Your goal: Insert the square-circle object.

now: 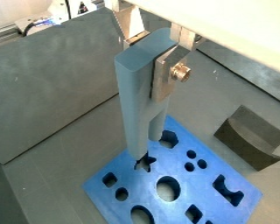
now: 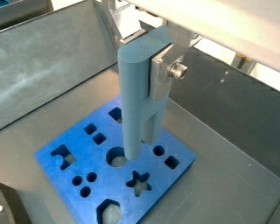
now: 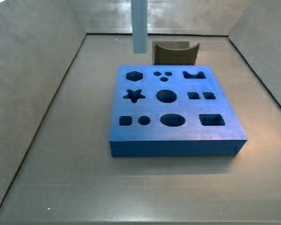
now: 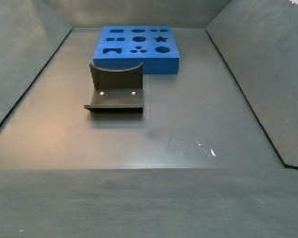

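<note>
- Peg (image 1: 140, 96) first: a long grey-blue bar hangs upright in both wrist views, clamped near its upper end between the silver fingers (image 1: 168, 72).
- Gripper (image 2: 154, 54) is closed on the peg; one plate with its round fastener presses flat against the bar's side. A high grip leaves the lower end free to enter a hole.
- Its lower tip hovers over the block (image 2: 119, 157), apparently not yet seated; how far above, I cannot tell.
- From a side view, the peg (image 3: 140, 26) shows only as a vertical bar at 12 o'clock, beyond the block's far edge (image 3: 172, 105).
- Block holes: star, circles, squares and others are cut in the blue top. The tip points near the star (image 1: 140, 162) in one wrist view and near a round hole (image 2: 116, 157) in another, so its target is unclear.
- Fixture (image 4: 115, 88) stands on the grey floor just beside the block, at 12 o'clock of it in that side view, clear of the peg's path.
- My guess: alignment over the matching hole comes next.
</note>
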